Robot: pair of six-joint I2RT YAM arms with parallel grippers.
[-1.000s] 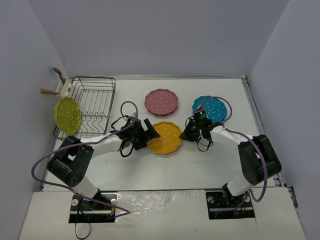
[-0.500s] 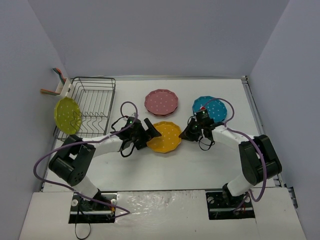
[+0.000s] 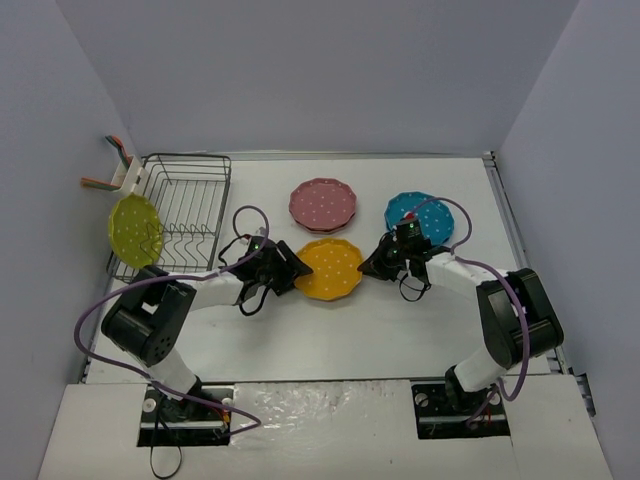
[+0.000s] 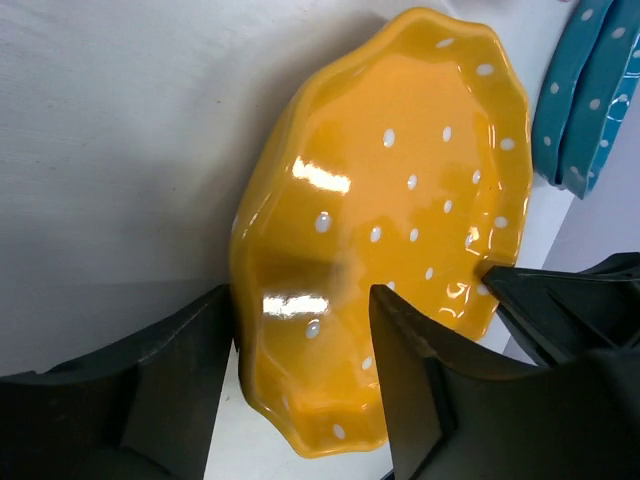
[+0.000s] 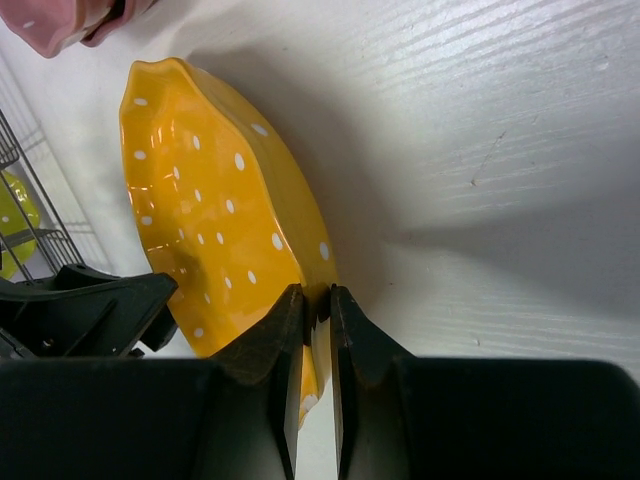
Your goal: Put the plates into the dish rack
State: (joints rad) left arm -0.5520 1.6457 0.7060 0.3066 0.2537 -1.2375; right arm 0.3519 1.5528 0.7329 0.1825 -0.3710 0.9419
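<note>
An orange-yellow polka-dot plate is tilted up off the table mid-scene. My right gripper is shut on its right rim, with the rim pinched between its fingers. My left gripper straddles the opposite rim, one finger against the underside and the other on the inner face. Pink plates and turquoise plates lie stacked behind. A lime-yellow plate stands at the left side of the black wire dish rack.
A white utensil caddy hangs on the rack's far left corner. Grey walls close in the table on three sides. Purple cables loop off both arms.
My left gripper has stayed at the orange-yellow plate's left rim and its jaws have closed in on it. The right gripper keeps its hold and has barely moved.
</note>
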